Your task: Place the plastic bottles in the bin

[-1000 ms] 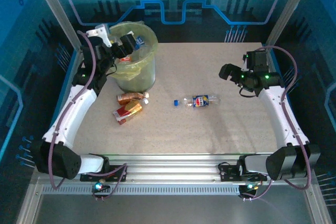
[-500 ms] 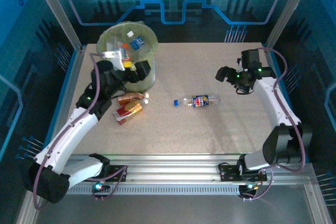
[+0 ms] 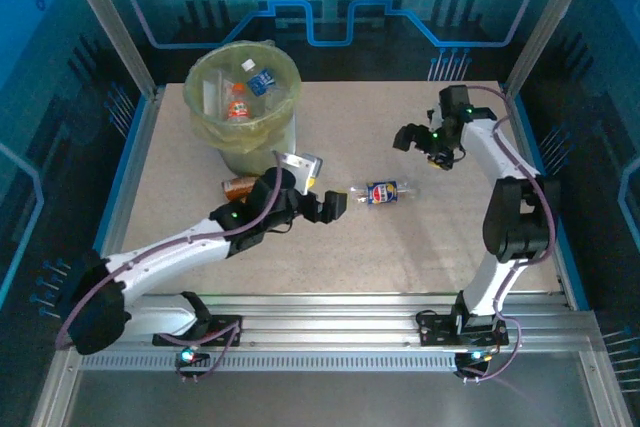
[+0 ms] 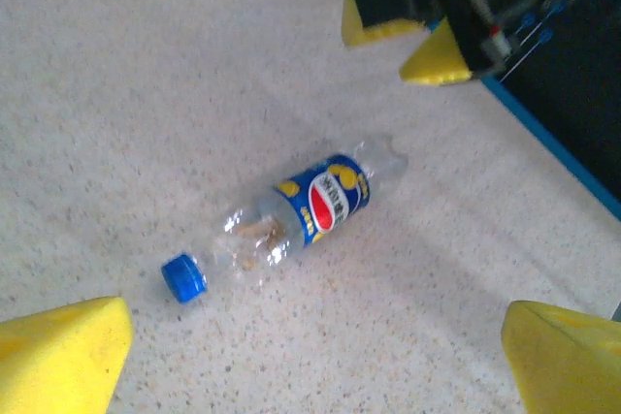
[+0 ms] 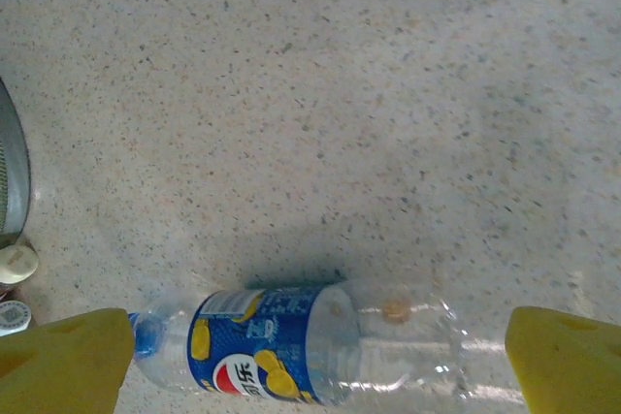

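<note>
"Two tools, seen from above?"
"Left tool (image 3: 327,205) near the Pepsi bottle (image 3: 382,192) lying on the table (image 3: 450,247); right tool (image 3: 415,139) beyond it; bin (image 3: 265,147) at far left."
"Left wrist?"
"Left tool (image 4: 312,354) spread apart, Pepsi bottle (image 4: 301,220) ahead."
"Right wrist?"
"Right tool (image 5: 315,361) spread wide, Pepsi bottle (image 5: 291,341) on the table below its pads."

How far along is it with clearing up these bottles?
Partly done. Several bottles already lie in the bin. Nothing is held: the left gripper is open beside the blue-labelled bottle, and the right gripper is open on its far side. Left: that bottle and at least one brown bottle by the bin.
</note>
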### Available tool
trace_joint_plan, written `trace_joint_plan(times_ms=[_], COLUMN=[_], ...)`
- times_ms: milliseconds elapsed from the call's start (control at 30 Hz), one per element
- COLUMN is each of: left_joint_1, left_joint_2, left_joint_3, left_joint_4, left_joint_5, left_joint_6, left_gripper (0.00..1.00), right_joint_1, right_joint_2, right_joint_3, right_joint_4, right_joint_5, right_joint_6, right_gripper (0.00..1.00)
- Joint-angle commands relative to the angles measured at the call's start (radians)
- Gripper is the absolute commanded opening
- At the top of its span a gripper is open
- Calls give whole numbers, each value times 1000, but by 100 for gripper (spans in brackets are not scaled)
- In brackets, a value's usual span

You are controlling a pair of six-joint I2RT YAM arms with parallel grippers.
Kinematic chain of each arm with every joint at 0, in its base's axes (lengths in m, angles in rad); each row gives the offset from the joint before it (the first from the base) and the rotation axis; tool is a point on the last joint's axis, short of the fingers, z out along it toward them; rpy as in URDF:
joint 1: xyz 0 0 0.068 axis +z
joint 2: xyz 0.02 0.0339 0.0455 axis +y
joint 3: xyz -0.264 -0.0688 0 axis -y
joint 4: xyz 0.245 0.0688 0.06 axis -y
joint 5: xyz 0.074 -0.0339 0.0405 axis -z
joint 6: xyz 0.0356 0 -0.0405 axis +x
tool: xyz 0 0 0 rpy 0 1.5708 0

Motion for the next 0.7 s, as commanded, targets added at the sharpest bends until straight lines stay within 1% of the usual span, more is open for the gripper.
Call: trace_joint_plan(times_ms=[0, 167, 300, 433, 533, 667], left_joint_1=[-21, -31, -33, -35, -36, -35], left_joint_2=[59, 161, 254, 350, 410, 453], left_joint_3=[-23, -17, -4, 8, 18, 36], left_joint_4=[67, 92, 145, 231, 276, 273], left_joint_5=[-46, -35, 20, 92, 123, 120], left_joint_6=[-85, -200, -278, -358, -414, -453], left_gripper=[99, 99, 99, 99, 99, 98], right_joint_1=[31, 46, 56, 64, 69, 80], right_joint_2=[52, 118, 146, 154, 150, 129], right_joint_3=[53, 74, 63, 36, 6, -38], right_joint_4=[-23, -31, -28, -25, -20, -18], right_joint_5=[-33, -41, -47, -54, -67, -66], right_joint_6=[-27, -30, -31, -28, -25, -15], right_gripper=[99, 98, 98, 97, 96, 95])
